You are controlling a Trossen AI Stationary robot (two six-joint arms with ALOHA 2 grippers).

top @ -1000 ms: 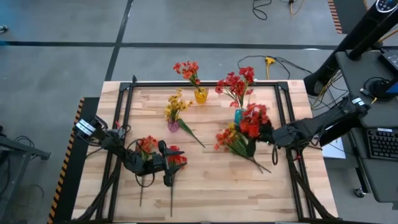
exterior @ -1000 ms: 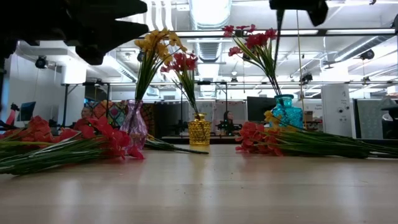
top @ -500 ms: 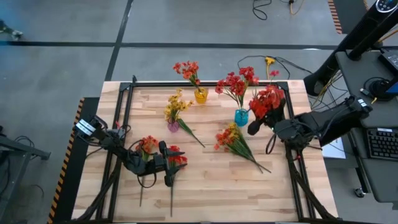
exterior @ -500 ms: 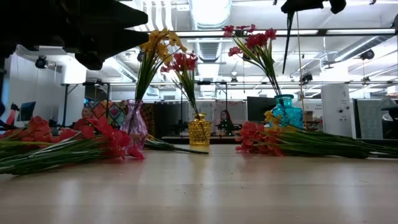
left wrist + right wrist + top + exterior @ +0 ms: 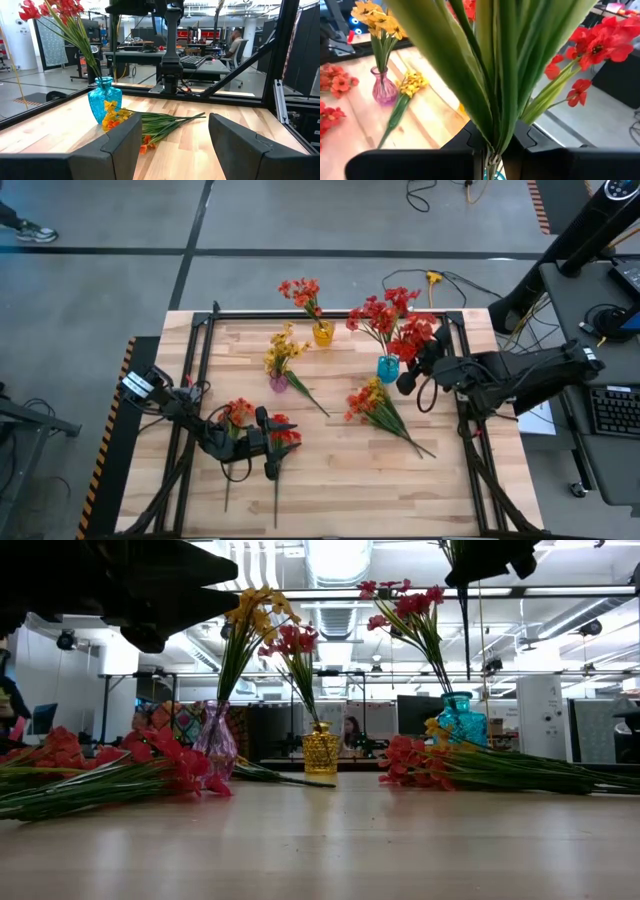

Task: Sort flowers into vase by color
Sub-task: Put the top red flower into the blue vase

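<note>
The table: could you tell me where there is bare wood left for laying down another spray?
Free: the table's near edge and its far-left corner behind the purple vase. Crowded: around the teal vase, and the left gripper among red sprays.

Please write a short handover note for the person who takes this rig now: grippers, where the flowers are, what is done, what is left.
Right gripper: shut on a red spray, held stem-down beside the blue vase, not yet in it.
Left gripper: open, low over the red sprays lying at the table's front left.
Done: blue vase holds red flowers; yellow vase holds a red spray; purple vase holds yellow flowers.
Left: place the held spray; a mixed bunch lies in front of the blue vase, one stem beside the purple vase, plus the front-left sprays.
</note>
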